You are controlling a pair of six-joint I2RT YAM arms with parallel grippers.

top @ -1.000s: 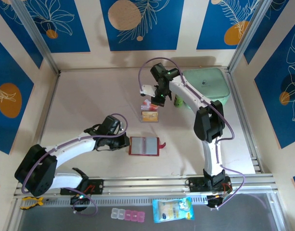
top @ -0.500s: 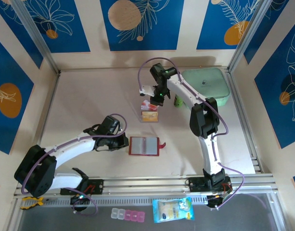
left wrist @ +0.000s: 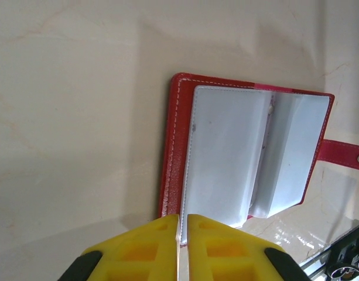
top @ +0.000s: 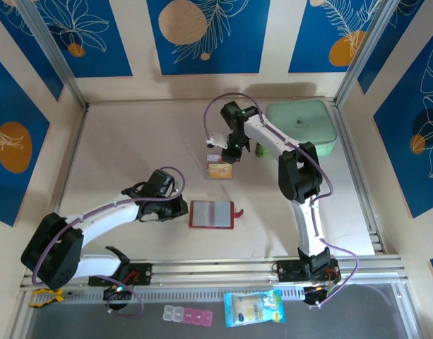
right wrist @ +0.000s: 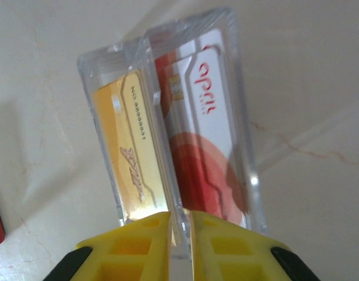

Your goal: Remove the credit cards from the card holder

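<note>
Credit cards (right wrist: 129, 158) sit in clear plastic tray (right wrist: 238, 70): orange-yellow one in one compartment, red-and-white one in the other. Tray stands on table (top: 131, 155), beyond card holder (top: 212, 214) and apart from it. Card holder lies open, pale sleeves up. Right gripper (right wrist: 179, 240) at tray's right edge, thin slit between jaws, divider running into it; gripping or not, can't tell. Left gripper (left wrist: 183, 234) hovering by card holder's left edge. Mint-green case (top: 301, 123) back right.

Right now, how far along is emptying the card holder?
The card holder looks empty; the orange-yellow card and red-and-white card sit in the clear tray. The left gripper hovers by the holder's edge, the right gripper hangs over the tray.
</note>
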